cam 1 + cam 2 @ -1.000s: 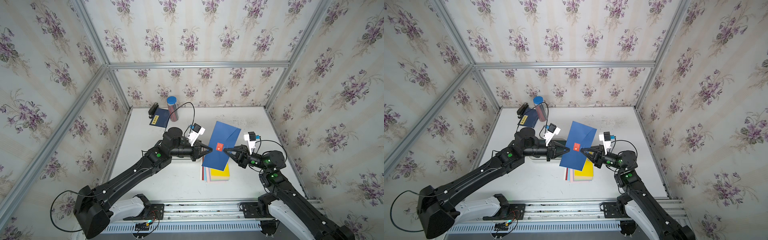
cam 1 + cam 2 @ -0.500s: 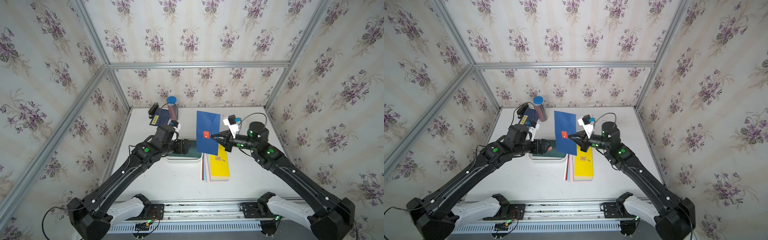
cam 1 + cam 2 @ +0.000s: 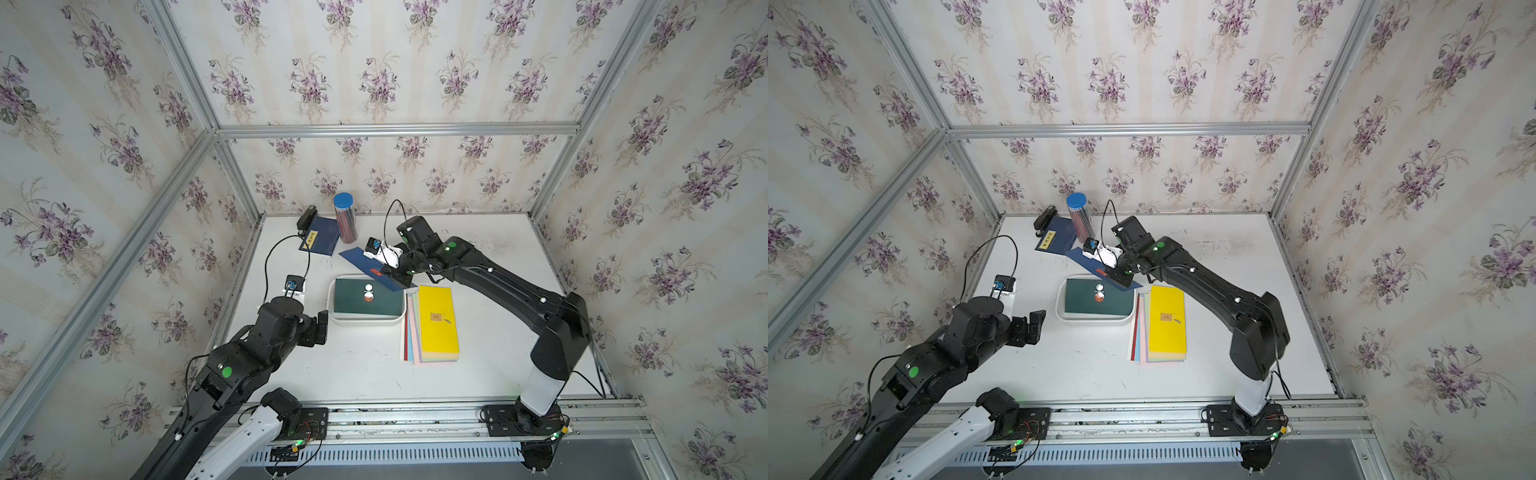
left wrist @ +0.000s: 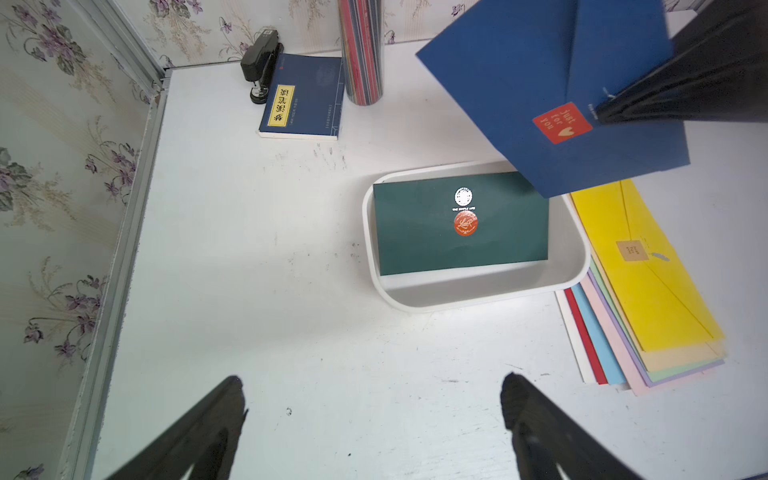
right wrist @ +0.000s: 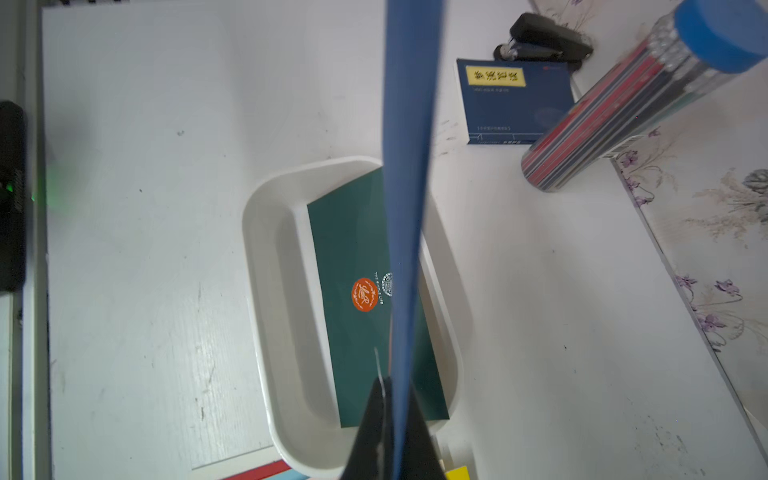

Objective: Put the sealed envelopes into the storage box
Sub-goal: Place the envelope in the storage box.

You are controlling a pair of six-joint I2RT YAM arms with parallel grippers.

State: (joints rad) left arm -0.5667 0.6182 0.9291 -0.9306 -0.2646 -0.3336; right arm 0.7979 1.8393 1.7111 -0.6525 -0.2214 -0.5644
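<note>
Over the box's (image 3: 365,322) far right corner, the right gripper (image 3: 385,273) pinches one blue envelope (image 3: 360,261) beside its square red seal, the stiff paper tilted. One dark green envelope (image 3: 353,306), bearing two round seals, lies flat inside the rounded white plastic box. Just right sits one fanned stack (image 3: 438,332) of about eight envelopes, yellow on top. Left of the box, the left gripper (image 4: 372,380) gapes wide, empty. Far left stand one booklet (image 3: 322,235), one stapler (image 3: 306,216) and one cylindrical tube (image 3: 345,220).

Black arms (image 3: 498,282) and fingers (image 4: 199,428), white base links (image 3: 245,432), green dots (image 3: 226,371).
</note>
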